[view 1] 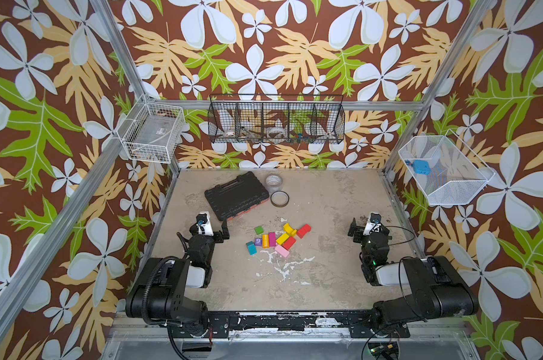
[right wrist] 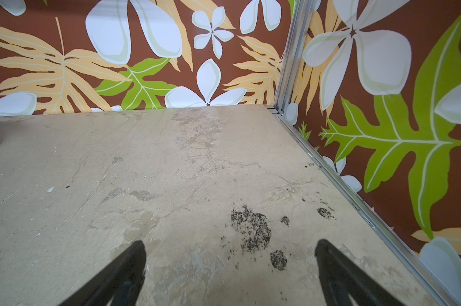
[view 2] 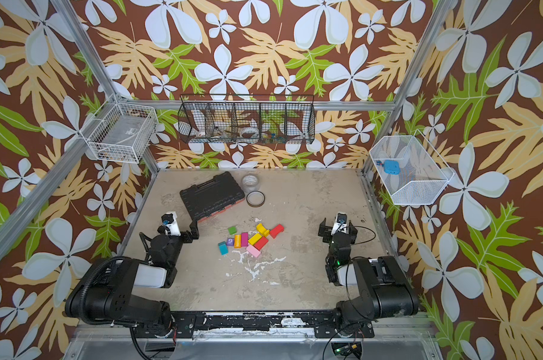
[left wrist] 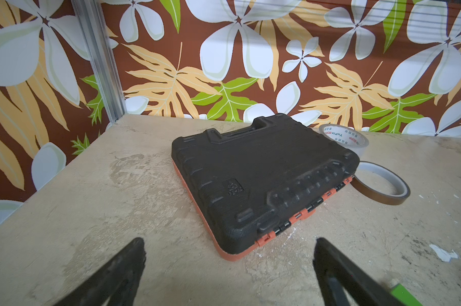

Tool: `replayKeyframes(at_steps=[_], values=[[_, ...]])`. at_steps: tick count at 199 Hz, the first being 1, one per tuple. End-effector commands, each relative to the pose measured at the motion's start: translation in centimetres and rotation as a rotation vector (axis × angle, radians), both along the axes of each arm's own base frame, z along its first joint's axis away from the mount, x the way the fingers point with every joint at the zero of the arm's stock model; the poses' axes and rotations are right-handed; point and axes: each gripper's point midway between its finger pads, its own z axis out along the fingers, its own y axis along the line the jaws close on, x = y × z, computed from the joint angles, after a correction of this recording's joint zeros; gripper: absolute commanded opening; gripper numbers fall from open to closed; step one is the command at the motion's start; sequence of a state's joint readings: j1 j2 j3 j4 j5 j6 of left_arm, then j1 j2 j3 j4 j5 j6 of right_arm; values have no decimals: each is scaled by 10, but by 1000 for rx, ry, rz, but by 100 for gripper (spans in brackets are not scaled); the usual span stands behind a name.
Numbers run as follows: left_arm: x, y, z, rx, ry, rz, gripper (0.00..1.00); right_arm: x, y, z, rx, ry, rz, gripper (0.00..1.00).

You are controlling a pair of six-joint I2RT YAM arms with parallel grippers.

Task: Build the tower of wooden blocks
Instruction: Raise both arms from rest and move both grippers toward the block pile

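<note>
Wood blocks [view 1: 276, 240], small and brightly painted, lie loose in a single layer on the mottled beige counter [view 1: 326, 255]. They form a tight cluster near its middle, between the two arms. At the cluster's left edge in both top views sits a teal piece [view 1: 250, 248]. Next to it, side by side, come a purple cube [view 1: 258, 242] marked "9", an orange cylinder [view 1: 265, 240] and a magenta brick [view 1: 272, 239]. A green cube [view 1: 259, 230] rests just behind these, slightly apart. Further right a yellow brick [view 1: 282, 239] and a red brick [view 1: 289, 243] lie close together. A pink brick [view 1: 282, 251] lies at their near side, a yellow arch [view 1: 289, 229] behind them, and a second red brick [view 1: 303, 231] at the far right.

The left gripper [left wrist: 229, 251] hangs above the counter with its jaws spread wide and nothing between them. It faces a black plastic tool case [left wrist: 261, 180] with an orange underside. Beside the case are a clear tape roll [left wrist: 353, 140] and a brown tape ring [left wrist: 377, 198]. The right gripper [right wrist: 230, 251] is likewise spread wide and empty, over stained counter well to the right of the blocks.
</note>
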State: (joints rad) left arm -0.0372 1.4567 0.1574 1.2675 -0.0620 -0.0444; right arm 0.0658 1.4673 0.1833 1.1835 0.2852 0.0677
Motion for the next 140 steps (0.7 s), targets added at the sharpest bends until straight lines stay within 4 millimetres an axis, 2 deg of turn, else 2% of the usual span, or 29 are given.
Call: replayKeyframes(at_steps=[1,24,37,48,52,56,67,83,99,109,118,130,140], values=[[2,-1,6,1,-22,-8,100,1,-1,8,7,-34,-5,100],[1,-1,7,1,-26,-5,100,0,0,8,7,-37,-4,100],[1,4,14,-9,-34,20,100,2,0,20,-3,-59,-6,100],[1,8,24,-17,-20,48,100,13,-3,25,17,34,-37,100],[1,10,28,-24,-10,58,100,17,-7,34,44,43,-65,100],[2,12,31,-43,4,73,100,18,-10,36,62,81,-91,100],[2,18,52,-142,-1,119,100,20,-5,47,90,88,-69,100],[0,0,85,-197,-30,16,100,7,-16,54,267,80,-188,100],[-10,-2,116,-357,-89,13,100,4,-14,73,283,117,-191,100],[-19,-6,131,-483,-120,-16,100,3,-2,86,328,123,-122,100],[-26,-15,136,-590,-86,-53,100,2,23,107,385,92,27,100],[-35,-33,149,-626,-71,-159,100,-7,56,137,463,32,212,100],[-40,-28,146,-713,-44,-118,100,-19,73,155,504,10,275,100]])
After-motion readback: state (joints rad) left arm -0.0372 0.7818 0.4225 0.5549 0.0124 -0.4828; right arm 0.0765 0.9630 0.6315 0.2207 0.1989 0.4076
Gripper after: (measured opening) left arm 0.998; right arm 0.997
